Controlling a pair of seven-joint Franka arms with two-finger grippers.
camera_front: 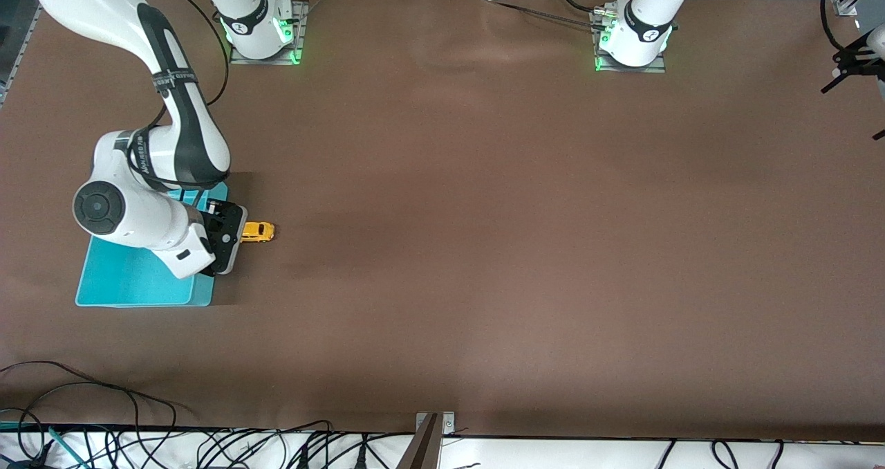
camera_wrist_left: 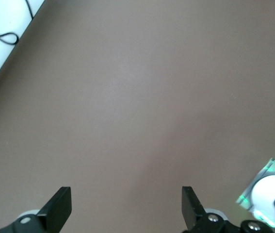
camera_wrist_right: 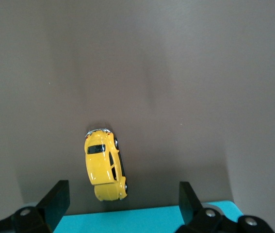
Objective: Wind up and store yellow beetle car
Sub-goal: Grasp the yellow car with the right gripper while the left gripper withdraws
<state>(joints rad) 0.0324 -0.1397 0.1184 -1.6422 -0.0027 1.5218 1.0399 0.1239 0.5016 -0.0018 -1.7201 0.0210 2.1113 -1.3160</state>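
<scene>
The yellow beetle car [camera_wrist_right: 105, 164] stood on the bench [camera_front: 484, 213] beside the cyan bin [camera_front: 138, 279], not yet stored. The right hand [camera_wrist_right: 121, 204] hung spread above it, gripping nothing. The left hand [camera_wrist_left: 126, 208] waited, spread, at the left arm's end.

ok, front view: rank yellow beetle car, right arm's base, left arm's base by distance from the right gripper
1. yellow beetle car: on the table beside the right gripper, next to the cyan bin.
2. right arm's base: same end of the table.
3. left arm's base: the left arm's end.

- Arms [camera_front: 173, 109]: glossy white shells, black joint bands, black cables alongside.
- Bases [camera_front: 632, 37]: green lights, red buttons, grey plates.
- Fingers [camera_wrist_right: 55, 201]: black, wedge-shaped, screwed on.
</scene>
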